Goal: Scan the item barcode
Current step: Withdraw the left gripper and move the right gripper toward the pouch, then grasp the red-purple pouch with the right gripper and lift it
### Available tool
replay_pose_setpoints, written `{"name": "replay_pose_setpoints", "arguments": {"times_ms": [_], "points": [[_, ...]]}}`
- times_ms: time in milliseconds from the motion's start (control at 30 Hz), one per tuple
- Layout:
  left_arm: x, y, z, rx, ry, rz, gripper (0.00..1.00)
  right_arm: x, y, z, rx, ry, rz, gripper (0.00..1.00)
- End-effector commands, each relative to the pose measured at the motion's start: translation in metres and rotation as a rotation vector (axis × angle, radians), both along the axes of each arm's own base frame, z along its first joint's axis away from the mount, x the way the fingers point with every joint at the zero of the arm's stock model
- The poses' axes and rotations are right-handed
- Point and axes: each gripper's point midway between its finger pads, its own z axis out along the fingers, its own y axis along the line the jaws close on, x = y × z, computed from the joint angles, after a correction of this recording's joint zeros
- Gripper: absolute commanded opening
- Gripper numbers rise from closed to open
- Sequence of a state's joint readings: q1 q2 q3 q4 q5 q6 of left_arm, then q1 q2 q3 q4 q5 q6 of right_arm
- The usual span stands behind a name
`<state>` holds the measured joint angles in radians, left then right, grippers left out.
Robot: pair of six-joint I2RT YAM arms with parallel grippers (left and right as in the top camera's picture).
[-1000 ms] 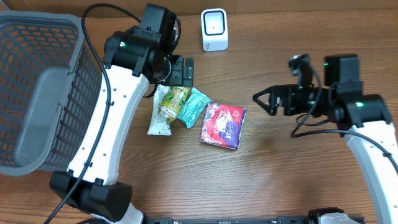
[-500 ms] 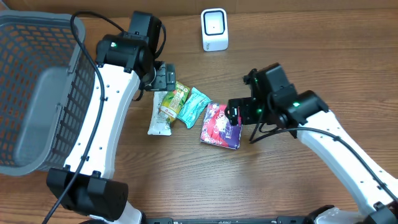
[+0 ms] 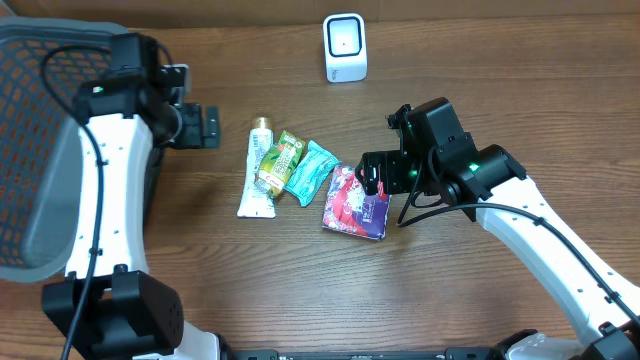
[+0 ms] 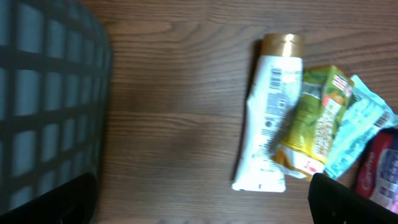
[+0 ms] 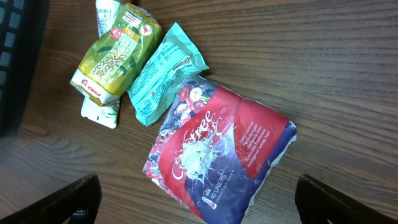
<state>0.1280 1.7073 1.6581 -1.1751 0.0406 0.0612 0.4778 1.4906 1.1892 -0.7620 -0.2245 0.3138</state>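
- Red-purple glossy plastic pouch [image 5: 217, 155]: flat mid-table, right end of pile, just beside teal packet [image 5: 165, 71].
- R gripper [image 3: 373, 183] spread wide, hovering over pouch; L gripper [image 3: 197, 127] spread, empty.
- Prob. light, soft, slippery film; pinch across narrow sides.

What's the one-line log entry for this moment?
left gripper: open, empty, beside basket | right gripper: open, empty, over red pack | scanner: far edge, no item at it | phase: pre-grasp
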Motion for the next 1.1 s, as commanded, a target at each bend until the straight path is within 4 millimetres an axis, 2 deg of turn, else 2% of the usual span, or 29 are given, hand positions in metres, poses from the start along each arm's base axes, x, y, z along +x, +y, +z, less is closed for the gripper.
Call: {"name": "replay_pose_setpoints", "arguments": {"times_ms": [0,167,433,500,600,867,933,1067], "points": [[-0.002,0.005,0.015,-0.018,-0.058,-0.06,1.0,0.005,0.004,0.014,0.025,-0.033,0.0,1.0],[-0.002,0.021,0.015,0.024,-0.06,-0.06,1.0,0.006,0.004,0.014,0.027,-0.037,0.0,1.0],[-0.006,0.07,0.018,0.062,-0.083,0.061,1.0,0.006,0.005,0.014,0.028,-0.039,0.0,1.0],[-0.008,0.076,0.019,0.045,-0.089,0.079,1.0,0.006,0.005,0.015,0.028,-0.039,0.0,1.0],[-0.007,0.071,0.019,-0.013,-0.102,0.067,1.0,0.006,0.005,0.015,0.028,-0.04,0.0,1.0],[-0.006,0.032,0.02,-0.115,-0.099,-0.039,1.0,0.006,0.004,0.014,0.026,-0.035,-0.001,1.0],[-0.012,0.023,0.018,-0.13,-0.069,-0.04,1.0,0.006,0.004,0.014,0.026,-0.035,-0.001,1.0],[-0.027,0.017,0.013,-0.179,0.005,0.06,1.0,0.005,0.004,0.013,0.026,-0.034,-0.001,1.0]]}}
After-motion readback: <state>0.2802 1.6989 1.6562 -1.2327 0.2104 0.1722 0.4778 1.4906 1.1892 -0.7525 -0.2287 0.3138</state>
